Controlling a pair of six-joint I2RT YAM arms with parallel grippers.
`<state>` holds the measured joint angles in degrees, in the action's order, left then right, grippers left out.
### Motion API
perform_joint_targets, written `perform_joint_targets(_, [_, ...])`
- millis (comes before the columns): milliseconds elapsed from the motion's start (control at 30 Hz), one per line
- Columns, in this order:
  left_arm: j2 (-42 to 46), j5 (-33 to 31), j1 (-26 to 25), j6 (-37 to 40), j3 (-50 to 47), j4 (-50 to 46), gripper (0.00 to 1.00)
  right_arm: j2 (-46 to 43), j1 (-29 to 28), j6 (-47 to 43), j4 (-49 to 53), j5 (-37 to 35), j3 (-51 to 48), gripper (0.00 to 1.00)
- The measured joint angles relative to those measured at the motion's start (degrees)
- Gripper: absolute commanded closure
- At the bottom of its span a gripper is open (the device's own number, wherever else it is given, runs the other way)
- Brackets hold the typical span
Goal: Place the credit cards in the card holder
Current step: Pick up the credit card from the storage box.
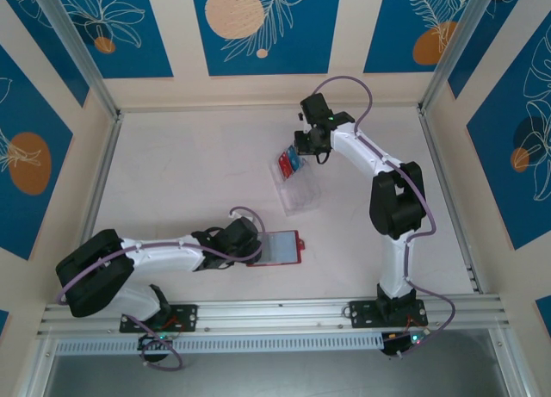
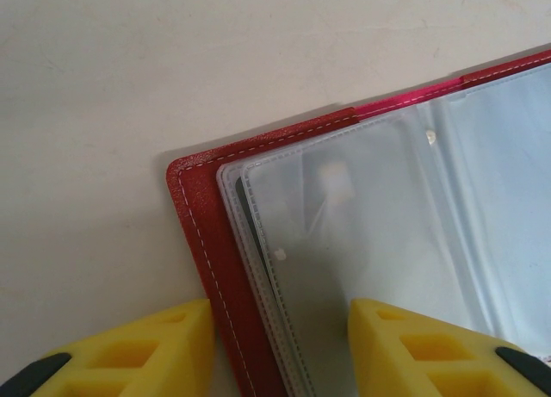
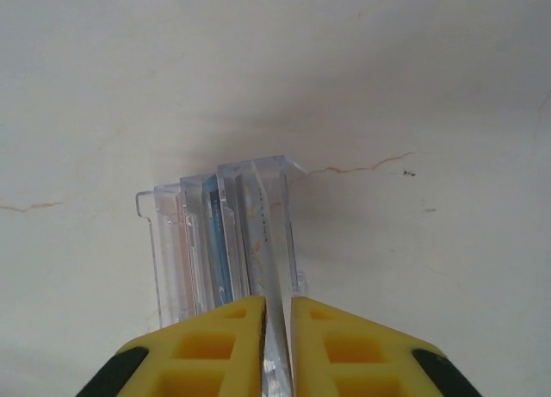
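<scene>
1. The left gripper [image 2: 280, 328] is low over the white table [image 1: 189, 173], close to its near edge and left of the middle. Its yellow fingers [image 2: 129, 354] are spread apart and pinch nothing.
2. The left edge of the small red rectangular card holder [image 1: 280, 247] lies in the gap between those fingers. One finger sits just beside the stitched red cover and the other is over the inside.
3. The card holder lies open and flat near the table's near edge, about midway along it. Its clear plastic sleeves [image 2: 387, 225] face up, and its snap tab is on its right edge.
4. The clear plastic compartment tray [image 1: 303, 195] lies farther in, right of the table's middle and only a small gap away from the card holder.
5. The red card [image 1: 283, 164] and the blue card [image 1: 293, 161] stand in the slots at the tray's far end, side by side.
6. The right gripper [image 3: 275, 315] is at that same far end of the tray. Its fingers are pressed almost together on a thin pale sheet [image 3: 269, 242] that stands upright in the rightmost slot.
7. Whether that sheet is a card or a wall of the tray cannot be told.
</scene>
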<state>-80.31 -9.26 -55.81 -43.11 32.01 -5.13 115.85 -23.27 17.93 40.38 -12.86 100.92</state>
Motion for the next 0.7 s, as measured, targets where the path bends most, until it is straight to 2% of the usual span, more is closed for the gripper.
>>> perform_joint_targets(333, [0.0,0.0,0.0,0.0,0.0,0.0,0.57,1.2,0.0,-0.2,0.3,1.4,1.0,0.86])
perform_joint_targets(700, [0.0,-0.2,-0.1,0.0,0.0,0.0,0.57,1.6,-0.3,-1.2,0.4,2.0,1.5,1.00])
